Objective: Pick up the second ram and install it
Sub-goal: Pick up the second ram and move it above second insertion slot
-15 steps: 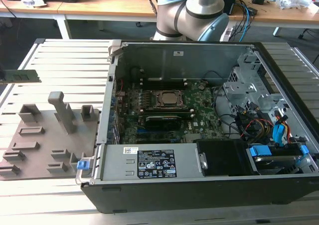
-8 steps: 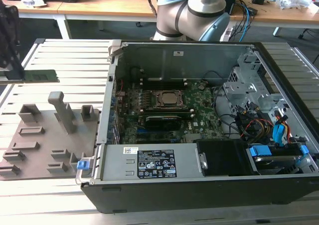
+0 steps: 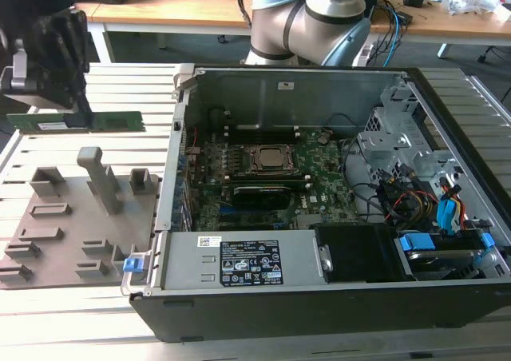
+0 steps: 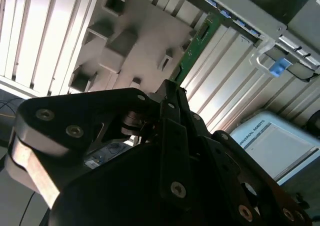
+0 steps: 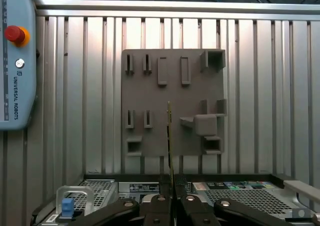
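- Green and thin, the second ram hangs level at the exterior view's far left, over the slatted aluminium table; it appears lifted clear of it
- The gripper grips the stick near its middle, jaws closed on its two flat faces; in the first wrist view the board runs edge-on, straight out from the fingertips
- Just nearer lies the grey fixture tray with its upright posts; my judgement is that the pickup is done and the carry is the step in hand
- To carry well, hold the stick level and squarely clamped, since a thin board gripped at mid-length could pivot if it brushes a post
- Further right stands the open computer case; its raised side wall lies between the stick and the inside, so height over that rim matters
- Inside, the motherboard carries the CPU socket near its middle; the stick's long edge should likely line up parallel with the socket's long side, with loose cables at the right given a wide berth
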{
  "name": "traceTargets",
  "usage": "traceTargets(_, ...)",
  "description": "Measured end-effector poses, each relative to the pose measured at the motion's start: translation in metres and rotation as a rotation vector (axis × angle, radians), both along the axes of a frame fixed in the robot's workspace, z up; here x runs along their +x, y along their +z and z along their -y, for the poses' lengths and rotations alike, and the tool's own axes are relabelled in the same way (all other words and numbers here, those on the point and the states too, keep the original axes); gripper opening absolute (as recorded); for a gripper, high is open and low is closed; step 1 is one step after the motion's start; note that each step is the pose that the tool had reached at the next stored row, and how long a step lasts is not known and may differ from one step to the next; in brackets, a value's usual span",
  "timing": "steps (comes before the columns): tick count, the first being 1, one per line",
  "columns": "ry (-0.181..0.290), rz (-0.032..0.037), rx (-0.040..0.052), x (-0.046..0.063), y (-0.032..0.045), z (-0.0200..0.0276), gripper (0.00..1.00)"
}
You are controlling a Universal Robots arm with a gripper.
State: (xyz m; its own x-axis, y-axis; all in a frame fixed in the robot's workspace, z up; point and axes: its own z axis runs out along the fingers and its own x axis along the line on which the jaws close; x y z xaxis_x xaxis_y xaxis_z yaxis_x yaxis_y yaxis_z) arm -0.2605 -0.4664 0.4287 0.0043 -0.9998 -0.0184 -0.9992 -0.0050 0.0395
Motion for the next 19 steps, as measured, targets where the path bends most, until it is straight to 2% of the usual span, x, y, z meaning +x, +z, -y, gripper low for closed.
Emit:
traceTargets(7, 0.0, -0.0003, 0.0, 0.042, 0.0, -0.0012, 0.14)
traceTargets(15, 0.0, -0.0005, 0.0, 0.07, 0.0, -0.0019, 0.14)
traceTargets(19, 0.0, -0.0008, 0.0, 0.089, 0.0, -0.0025, 0.14)
